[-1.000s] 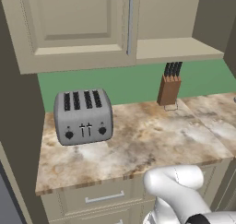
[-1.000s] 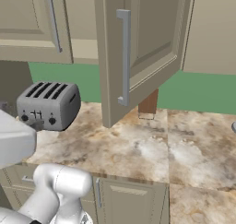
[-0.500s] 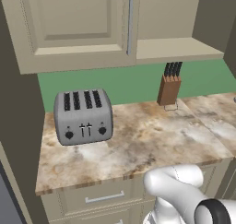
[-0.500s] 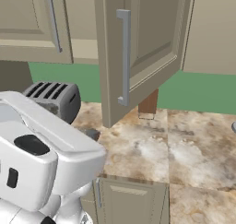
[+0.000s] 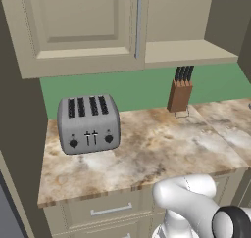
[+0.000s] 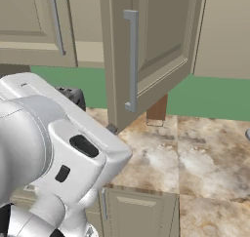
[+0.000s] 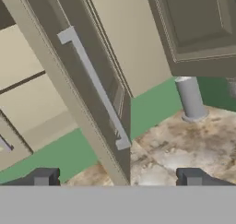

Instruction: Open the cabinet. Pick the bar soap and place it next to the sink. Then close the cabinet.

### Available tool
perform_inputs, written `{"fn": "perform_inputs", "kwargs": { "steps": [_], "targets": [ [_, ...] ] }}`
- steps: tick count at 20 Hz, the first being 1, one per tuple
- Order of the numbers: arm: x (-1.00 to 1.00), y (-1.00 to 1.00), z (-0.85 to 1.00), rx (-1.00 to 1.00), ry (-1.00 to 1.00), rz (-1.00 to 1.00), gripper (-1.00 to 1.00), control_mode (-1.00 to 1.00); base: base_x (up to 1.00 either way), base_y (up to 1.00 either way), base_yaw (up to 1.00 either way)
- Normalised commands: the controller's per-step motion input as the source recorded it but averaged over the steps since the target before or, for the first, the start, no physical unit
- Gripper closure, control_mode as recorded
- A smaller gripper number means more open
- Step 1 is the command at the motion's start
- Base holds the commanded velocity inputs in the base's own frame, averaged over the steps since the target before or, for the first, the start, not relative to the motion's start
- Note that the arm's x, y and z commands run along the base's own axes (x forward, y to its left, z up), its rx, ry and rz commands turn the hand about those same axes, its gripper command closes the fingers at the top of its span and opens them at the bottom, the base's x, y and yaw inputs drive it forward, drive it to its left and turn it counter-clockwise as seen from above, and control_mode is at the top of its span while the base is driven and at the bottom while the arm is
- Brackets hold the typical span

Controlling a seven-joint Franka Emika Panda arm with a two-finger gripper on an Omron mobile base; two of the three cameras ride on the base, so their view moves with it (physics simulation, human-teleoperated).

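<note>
The cabinet's right door (image 6: 151,50) stands swung open toward me, its long silver handle (image 6: 131,60) facing out. In the hand view the same door is seen edge-on, and its handle (image 7: 94,85) runs diagonally just above my gripper (image 7: 117,178). The gripper is open, its two dark fingertips (image 7: 44,177) wide apart with nothing between them. The opened cabinet's lower shelf (image 5: 186,53) looks bare in the left base view. The bar soap and the sink are out of view.
A silver toaster (image 5: 88,124) sits at the left of the marbled counter (image 5: 162,149). A knife block (image 5: 180,90) stands against the green wall, below the open door (image 6: 157,109). The left door (image 5: 73,21) is shut. A grey cylinder (image 7: 191,98) stands on the counter.
My arm has swung up: its big white link now covers the toaster in the right base view. A dark joint has come in at the left base view's bottom right.
</note>
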Motion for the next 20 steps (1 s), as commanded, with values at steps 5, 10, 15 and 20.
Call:
{"fn": "perform_inputs", "kwargs": {
  "steps": [5,10,15,20],
  "targets": [
    [0.34,0.00,-0.27,0.19,-0.13,0.20,-1.00,-1.00,0.00,0.00,0.00],
    [0.64,0.00,-0.22,0.14,-0.17,0.16,-1.00,-1.00,0.00,0.00,0.00],
    [0.90,0.00,-0.20,0.11,-0.21,0.08,-1.00,-1.00,0.00,0.00,0.00],
    [0.72,-0.26,-0.17,0.15,-0.24,0.04,-1.00,-1.00,0.00,0.00,0.00]
  ]
}}
